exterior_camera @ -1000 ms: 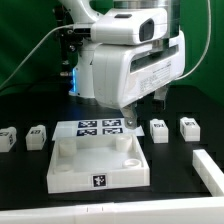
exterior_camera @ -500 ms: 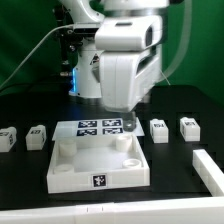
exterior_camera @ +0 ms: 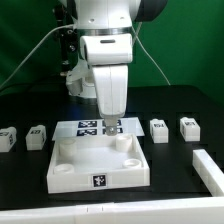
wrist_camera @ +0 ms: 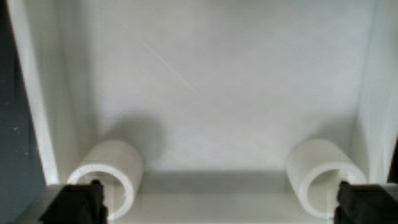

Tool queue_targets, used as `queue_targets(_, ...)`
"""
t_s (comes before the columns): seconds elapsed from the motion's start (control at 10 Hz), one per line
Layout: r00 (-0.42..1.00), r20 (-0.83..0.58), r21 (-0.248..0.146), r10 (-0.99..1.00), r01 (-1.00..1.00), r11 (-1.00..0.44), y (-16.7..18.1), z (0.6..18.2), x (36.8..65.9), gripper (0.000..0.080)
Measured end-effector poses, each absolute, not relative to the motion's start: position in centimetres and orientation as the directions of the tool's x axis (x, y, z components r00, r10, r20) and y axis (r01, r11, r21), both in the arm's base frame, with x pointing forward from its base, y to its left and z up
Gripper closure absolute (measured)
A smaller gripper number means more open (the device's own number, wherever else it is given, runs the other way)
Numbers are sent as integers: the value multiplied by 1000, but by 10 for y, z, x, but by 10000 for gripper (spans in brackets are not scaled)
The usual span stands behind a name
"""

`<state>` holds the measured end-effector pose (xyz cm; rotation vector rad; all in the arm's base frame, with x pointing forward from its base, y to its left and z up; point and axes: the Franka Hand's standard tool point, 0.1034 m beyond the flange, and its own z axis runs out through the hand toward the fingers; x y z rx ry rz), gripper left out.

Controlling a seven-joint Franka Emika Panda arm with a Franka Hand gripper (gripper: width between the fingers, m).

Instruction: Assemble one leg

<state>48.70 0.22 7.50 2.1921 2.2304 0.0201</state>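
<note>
Four small white legs with marker tags stand on the black table in the exterior view: two at the left [exterior_camera: 8, 139] [exterior_camera: 37, 136] and two at the right [exterior_camera: 158, 129] [exterior_camera: 189, 126]. The large white square top [exterior_camera: 98, 167] lies in the middle with its round corner sockets facing up. My gripper [exterior_camera: 110, 128] points down over the far edge of the top, away from every leg. In the wrist view the gripper [wrist_camera: 226, 205] is open and empty, with the dark fingertips [wrist_camera: 80, 202] at the frame corners. Two sockets [wrist_camera: 111, 172] [wrist_camera: 329, 168] show below it.
The marker board [exterior_camera: 90, 127] lies flat just behind the top, partly hidden by the gripper. A long white block [exterior_camera: 210, 170] lies at the exterior view's right front. A green backdrop and cables stand behind the arm.
The wrist has turned, so the hand now looks narrow in the exterior view. The gripper has moved toward the exterior view's left, over the top's far edge. The parts have not moved.
</note>
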Motion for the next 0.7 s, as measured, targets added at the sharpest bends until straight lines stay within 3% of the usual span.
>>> queue_targets(0.4, -24, 1, 22, 1000, 999, 24, 0, 68, 475, 150)
queue_targets(0.7, -4, 13, 1, 1000, 1000, 4, -14, 38, 423, 150)
